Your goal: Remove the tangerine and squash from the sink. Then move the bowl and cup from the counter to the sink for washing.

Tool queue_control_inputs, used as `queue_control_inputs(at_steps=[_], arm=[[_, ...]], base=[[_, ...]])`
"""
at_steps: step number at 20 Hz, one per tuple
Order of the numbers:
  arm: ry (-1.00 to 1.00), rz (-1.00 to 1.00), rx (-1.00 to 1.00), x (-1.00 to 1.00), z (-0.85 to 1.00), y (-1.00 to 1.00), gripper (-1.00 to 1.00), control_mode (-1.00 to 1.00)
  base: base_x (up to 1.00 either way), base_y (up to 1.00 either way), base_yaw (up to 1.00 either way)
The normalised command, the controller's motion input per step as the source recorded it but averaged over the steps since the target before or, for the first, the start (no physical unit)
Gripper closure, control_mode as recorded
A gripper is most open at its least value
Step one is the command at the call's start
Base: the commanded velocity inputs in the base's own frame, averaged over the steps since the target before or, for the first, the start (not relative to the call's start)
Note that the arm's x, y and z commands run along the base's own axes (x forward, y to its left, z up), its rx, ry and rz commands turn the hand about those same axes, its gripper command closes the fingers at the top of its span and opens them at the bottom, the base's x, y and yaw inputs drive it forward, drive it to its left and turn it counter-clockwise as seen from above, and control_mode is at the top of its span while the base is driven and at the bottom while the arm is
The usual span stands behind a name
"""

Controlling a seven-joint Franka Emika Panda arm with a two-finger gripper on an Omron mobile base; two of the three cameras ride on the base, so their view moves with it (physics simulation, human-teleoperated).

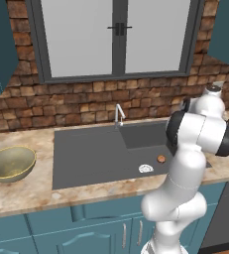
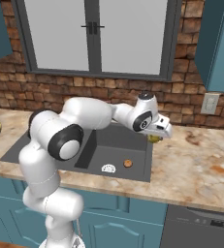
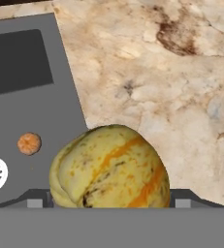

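Squash held in wide jaws over the sink's right rim

The jaws [image 2: 155, 137] stand wide around the one squash [image 3: 111, 167], a yellow-green fruit with orange streaks, carried above the edge where the dark grey sink [image 1: 86, 154] meets the marbled bench [image 3: 171, 82]. One tangerine [image 1: 161, 158] lies on the floor of the sink's basin, just beside the single white drain [image 1: 145, 168] and apart from it. One chrome faucet [image 1: 118, 115] rises at the sink's back edge. One olive-brass bowl [image 1: 9, 162] sits on the bench well to the left of the sink.
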Motion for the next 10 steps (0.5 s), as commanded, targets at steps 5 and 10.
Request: queue_control_inputs(at_steps=[5, 10], arm=[[-0.01, 0.02, 0.00, -0.15, 0.00, -0.39, 1.00, -1.00], [-0.01, 0.01, 0.00, -0.14, 0.00, -0.36, 1.00, -1.00]], base=[[0.00, 0.00, 0.00], [0.00, 0.00, 0.00]])
